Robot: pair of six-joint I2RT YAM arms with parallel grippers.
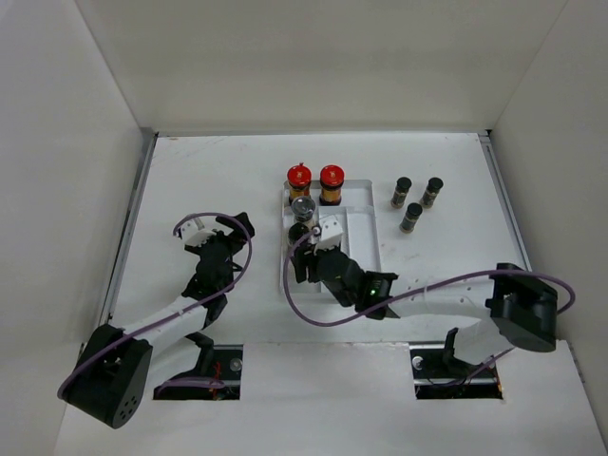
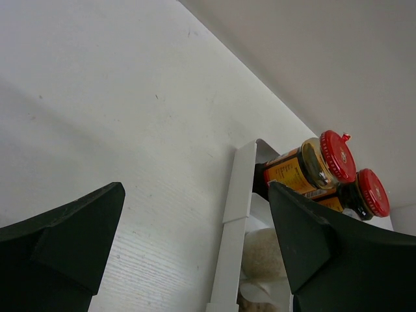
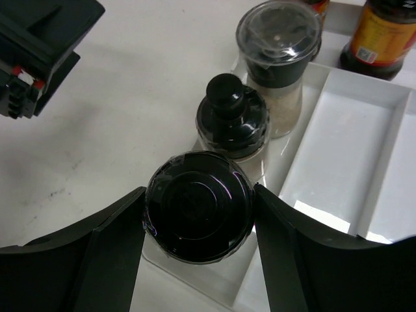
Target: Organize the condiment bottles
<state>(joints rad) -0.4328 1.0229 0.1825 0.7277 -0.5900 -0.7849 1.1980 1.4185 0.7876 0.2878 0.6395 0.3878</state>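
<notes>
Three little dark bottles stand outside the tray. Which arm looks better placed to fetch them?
Right, probably. The dark bottles stand right of the tray, on that arm's side. The right gripper must first release the black-lidded bottle; the left gripper, open, is left of the tray.

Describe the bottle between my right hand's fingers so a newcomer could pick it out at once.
Find the white tray mid-table; three bottles stand in a row down its left column. Yours is the bottle nearest the arm bases, between the right hand's fingers. Its lid is flat and black, while the middle one has a black knob and the far one a clear lid.
</notes>
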